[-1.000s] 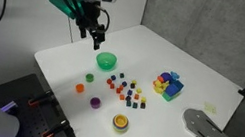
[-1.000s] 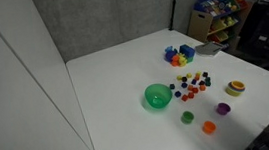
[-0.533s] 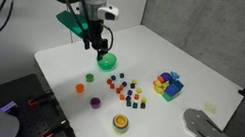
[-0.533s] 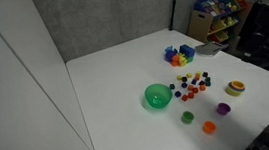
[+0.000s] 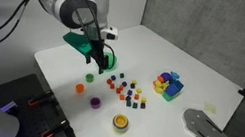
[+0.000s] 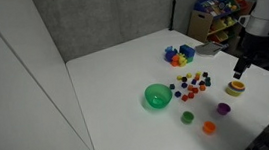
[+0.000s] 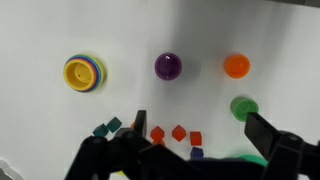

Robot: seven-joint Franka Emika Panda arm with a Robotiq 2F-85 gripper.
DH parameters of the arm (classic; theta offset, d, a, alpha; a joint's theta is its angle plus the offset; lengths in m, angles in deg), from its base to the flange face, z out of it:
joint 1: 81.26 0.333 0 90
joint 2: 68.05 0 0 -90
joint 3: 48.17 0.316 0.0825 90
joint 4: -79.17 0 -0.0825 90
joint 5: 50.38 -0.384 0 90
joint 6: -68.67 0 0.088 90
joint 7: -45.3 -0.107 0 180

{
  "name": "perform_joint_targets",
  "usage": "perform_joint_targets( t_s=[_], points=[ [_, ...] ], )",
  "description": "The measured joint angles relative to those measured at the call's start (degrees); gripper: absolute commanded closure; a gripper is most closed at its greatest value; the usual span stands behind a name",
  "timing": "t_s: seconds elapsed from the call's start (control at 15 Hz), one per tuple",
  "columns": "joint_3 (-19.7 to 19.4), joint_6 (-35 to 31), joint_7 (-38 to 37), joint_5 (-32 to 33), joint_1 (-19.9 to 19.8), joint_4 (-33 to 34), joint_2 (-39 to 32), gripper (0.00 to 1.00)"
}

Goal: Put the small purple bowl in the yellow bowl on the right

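"Where's the small round purple bowl (image 7: 167, 67)?"

"On the white bench (image 7: 40, 30), at about eleven o'clock from the hand (image 7: 196, 125) in the wrist view, and well apart from it (small coloured cubes (image 7: 178, 132) lie between the fingers). The round yellow bowl sits at the purple one's nine o'clock."

"And the fingers?"

"Spread wide, gripping nothing."

"Anything hard to see?"

"The fingertips are dark and blurred, but both bowls are plain to see in both exterior views."
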Motion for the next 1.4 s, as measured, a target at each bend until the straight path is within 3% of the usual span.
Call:
perform_joint_targets(
  t_s=[0.73,1.4],
  points=[
    [0.1,-1.8,-0.6,0.2,0.2,0.4,-4.1,0.00],
    [-0.7,-11.9,-6.3,3.1,0.2,4.3,-21.1,0.00]
  ],
)
